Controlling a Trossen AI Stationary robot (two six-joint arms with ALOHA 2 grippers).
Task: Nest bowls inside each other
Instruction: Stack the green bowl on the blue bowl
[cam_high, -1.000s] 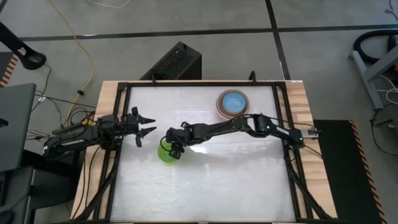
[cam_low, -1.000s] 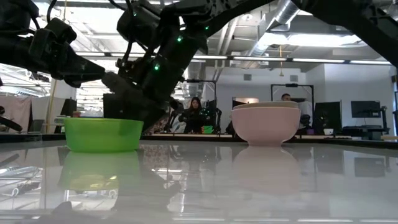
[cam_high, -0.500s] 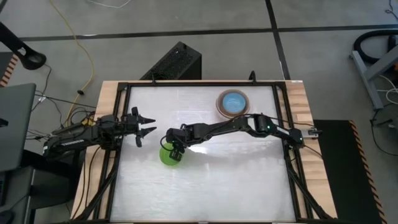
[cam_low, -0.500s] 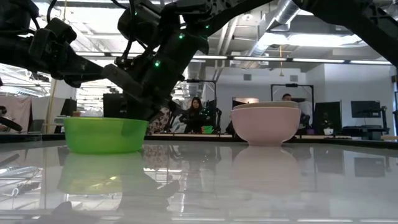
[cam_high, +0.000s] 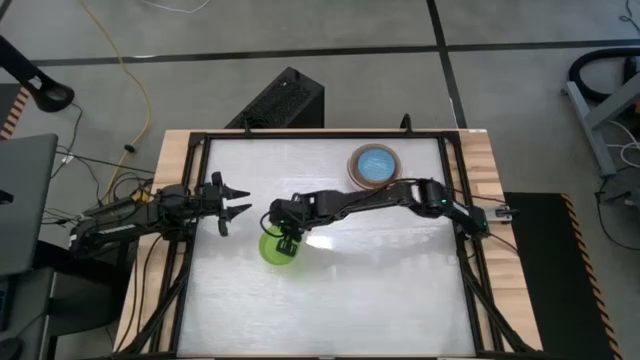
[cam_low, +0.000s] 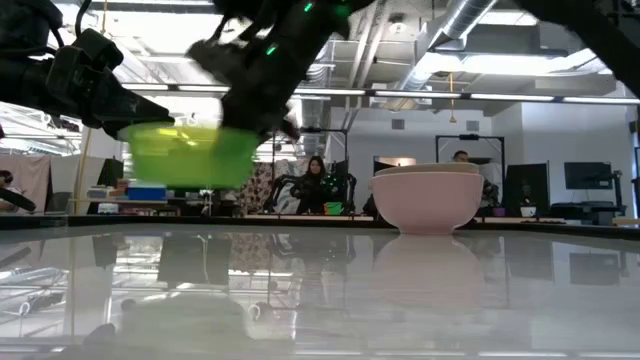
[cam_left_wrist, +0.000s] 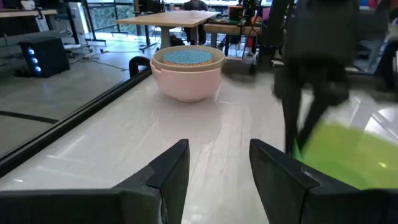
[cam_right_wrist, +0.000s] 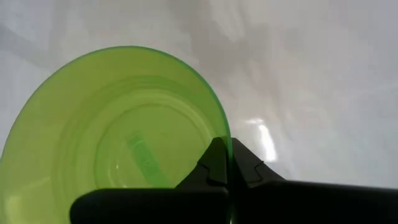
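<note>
The small bright green bowl (cam_high: 275, 250) (cam_low: 188, 155) hangs above the table left of centre, with my right gripper (cam_right_wrist: 225, 148) shut on its rim. The other bowls are nested in one stack (cam_high: 374, 165) at the far side. In it a salmon-pink bowl (cam_low: 427, 203) rests on its base, with a beige bowl and a light blue bowl (cam_left_wrist: 188, 56) inside. My left gripper (cam_left_wrist: 219, 149) waits open at the table's left edge (cam_high: 238, 199), pointing level toward the green bowl (cam_left_wrist: 345, 155). My right gripper pinches the green bowl's rim (cam_right_wrist: 222, 121) on the side toward the table's far right, one finger inside the bowl and one outside. The fingers slant down from the right. The bowl hangs clear of the table, mouth up and nearly level.
A black frame (cam_high: 300, 133) runs around the white tabletop. The near half of the table (cam_high: 330, 300) holds nothing. Beyond the far edge, the low view shows a workshop with people seated at desks (cam_low: 315, 185).
My right gripper has risen with the green bowl. The bowl stood on the table a second ago and is now lifted clear of it, still mouth up.
</note>
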